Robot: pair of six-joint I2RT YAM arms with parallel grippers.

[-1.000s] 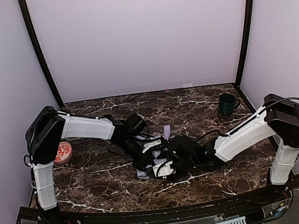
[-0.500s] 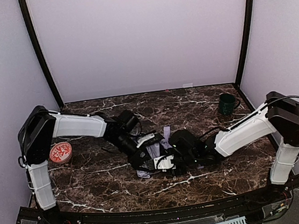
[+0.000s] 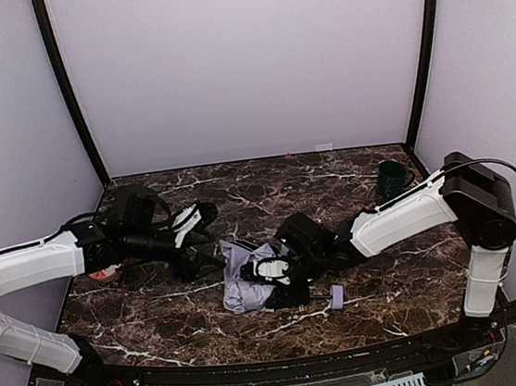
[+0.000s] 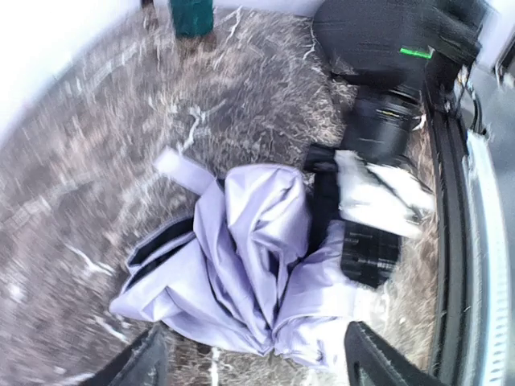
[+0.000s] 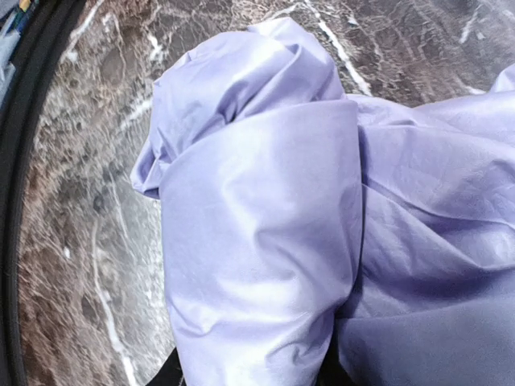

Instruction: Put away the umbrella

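Pinching fabric of the umbrella in the right gripper, left gripper spread wide nearby; collapsed but loose, bundling and stowing left.

The left wrist view is smeared by motion, so I cannot read the fine folds of the umbrella. The fingers of the left gripper are cut off by the lower edge. In the right wrist view the fabric runs off the right and lower edges, and the shaft and ribs are hidden under it. From above, the left arm is cut off by the left side and covers most of a red thing near the left edge of the table. A lavender piece near the front edge is too small to name.
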